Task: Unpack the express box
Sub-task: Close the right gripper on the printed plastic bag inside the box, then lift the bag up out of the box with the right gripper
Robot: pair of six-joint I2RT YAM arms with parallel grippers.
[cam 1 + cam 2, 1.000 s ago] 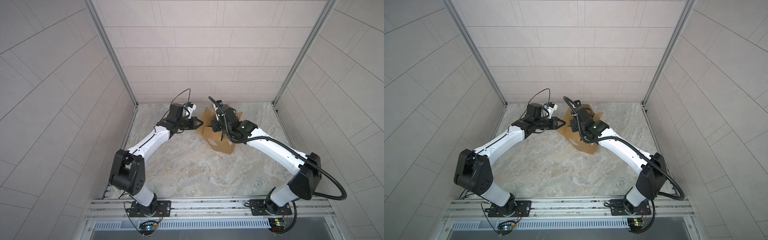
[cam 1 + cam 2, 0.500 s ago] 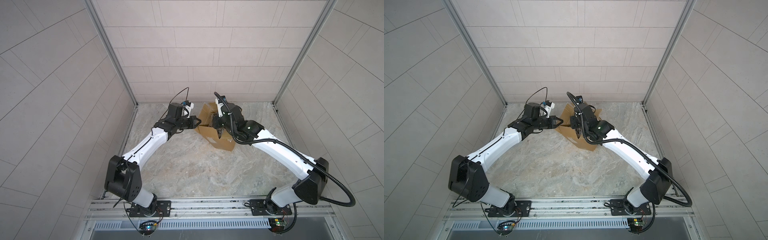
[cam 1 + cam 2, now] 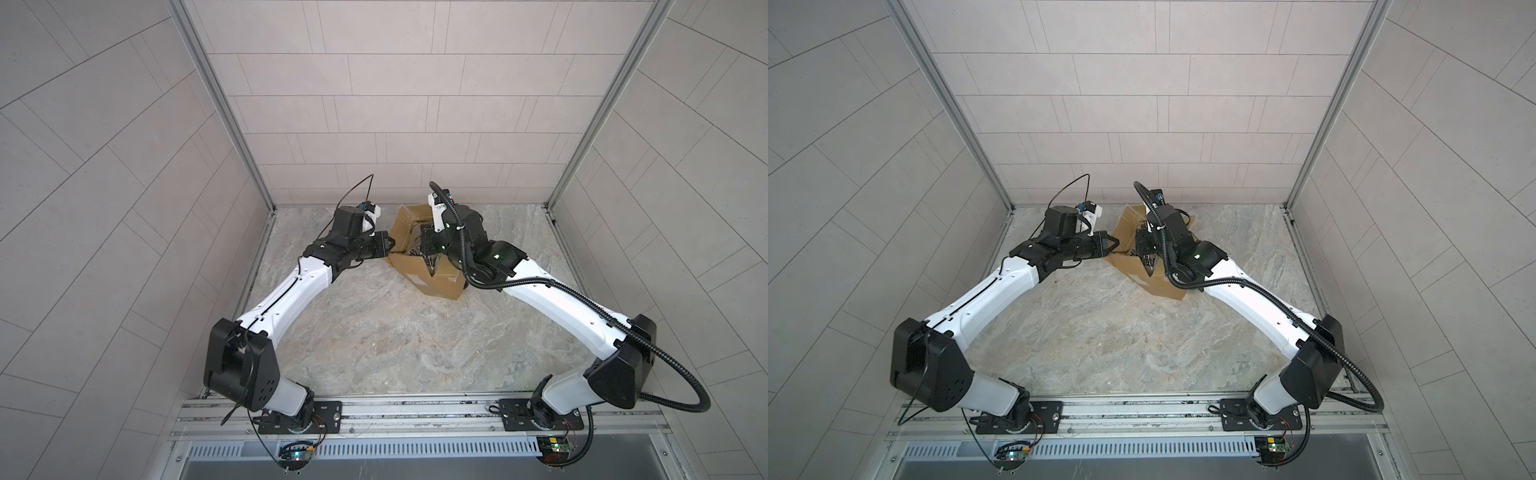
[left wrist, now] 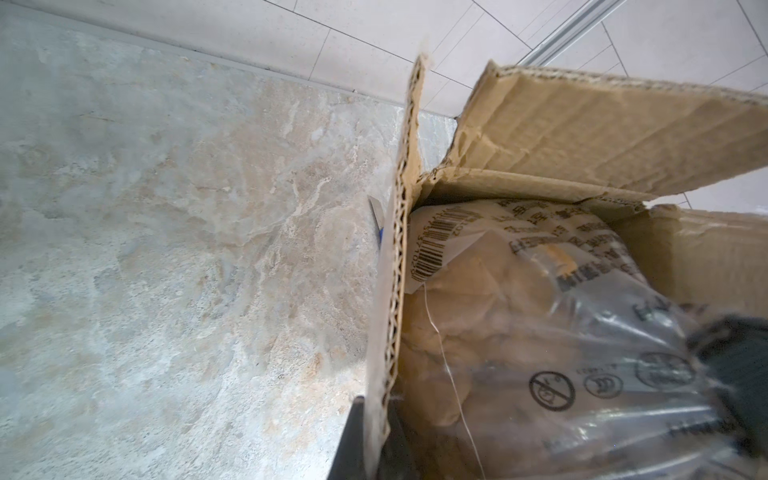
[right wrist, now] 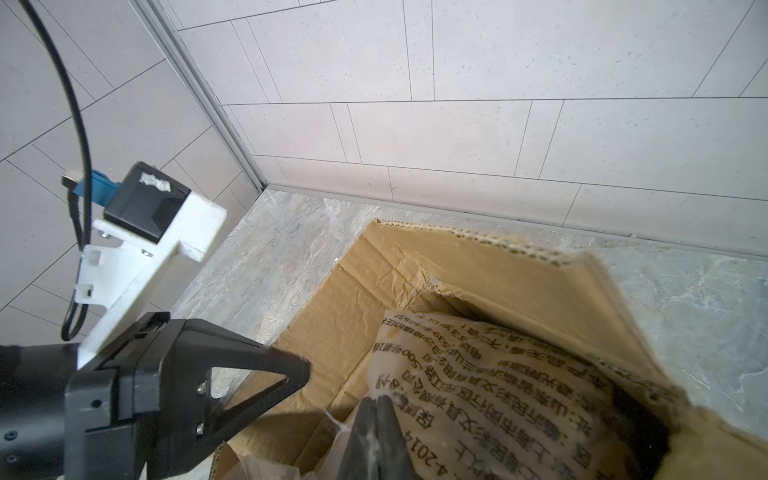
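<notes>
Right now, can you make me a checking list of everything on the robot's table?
surface: marbled tabletop, mostly bare around the box.
job's things: express box, flaps open, printed bag inside.
clutter: a blade with a blue part, likely a utility knife, beside the box.
grippers: left gripper shut on a box flap; right gripper shut, seemingly pinching the bag's film.
cables: black hose along the right arm; thin cable looped over the left wrist.
surroundings: grey tiled walls, metal rail in front.

Colours here: the express box (image 3: 440,276) is plain brown cardboard with wavy corrugation along its cut edges. The bag (image 5: 490,374) is tan with black print and a barcode, partly glossy clear. The tabletop (image 3: 374,340) is marbled grey-beige and the walls (image 3: 395,83) are pale grey tile.
</notes>
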